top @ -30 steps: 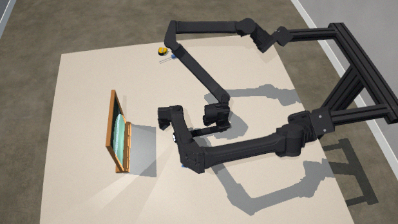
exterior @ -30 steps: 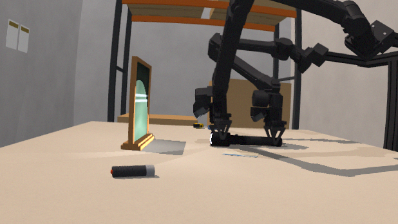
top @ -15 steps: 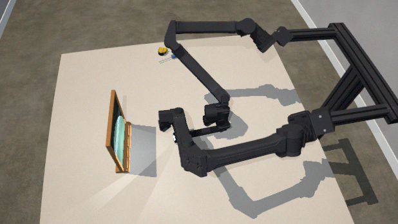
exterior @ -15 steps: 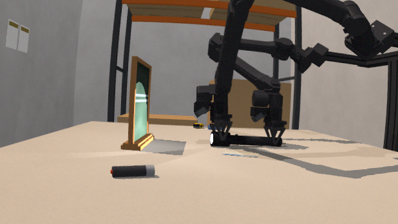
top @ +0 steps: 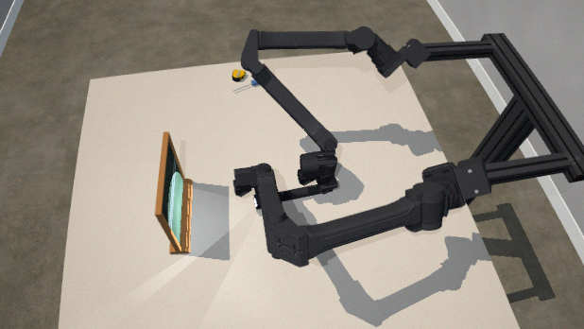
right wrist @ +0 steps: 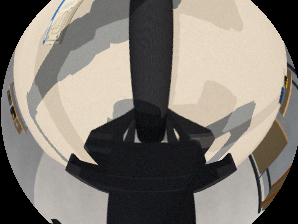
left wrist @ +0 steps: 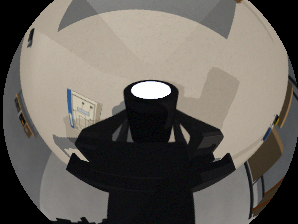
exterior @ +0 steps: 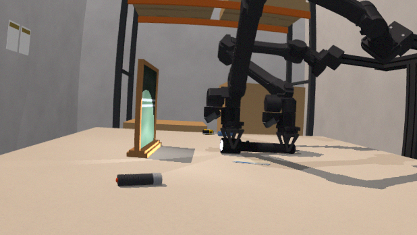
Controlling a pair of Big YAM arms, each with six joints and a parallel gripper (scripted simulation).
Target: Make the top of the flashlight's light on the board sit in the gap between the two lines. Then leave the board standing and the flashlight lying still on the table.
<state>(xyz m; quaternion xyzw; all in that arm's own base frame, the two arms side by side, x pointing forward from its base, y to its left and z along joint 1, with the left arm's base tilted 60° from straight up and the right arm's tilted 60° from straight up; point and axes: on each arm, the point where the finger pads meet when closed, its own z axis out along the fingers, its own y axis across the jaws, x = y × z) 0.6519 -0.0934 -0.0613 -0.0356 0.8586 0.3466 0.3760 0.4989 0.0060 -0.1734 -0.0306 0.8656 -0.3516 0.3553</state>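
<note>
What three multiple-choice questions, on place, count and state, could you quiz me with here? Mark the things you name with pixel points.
1. Where on the flashlight (top: 300,193) (exterior: 263,147) (left wrist: 151,117) (right wrist: 151,60) is the left claw (exterior: 233,146) (left wrist: 150,112)?
A. Tail end
B. Middle
C. Lit end

2. How many lines (top: 172,189) (exterior: 148,102) cross the board (top: 162,175) (exterior: 137,111)?
A. Two
B. Three
C. Four

3. The top of the light (top: 177,208) (exterior: 147,125) is:
A. in the gap
B. above both lines
C. below both

1 C: its wrist view shows the glowing lens just ahead.
2 A: the exterior view shows two pale stripes.
3 B: the glow's rounded top rises past both.
</note>
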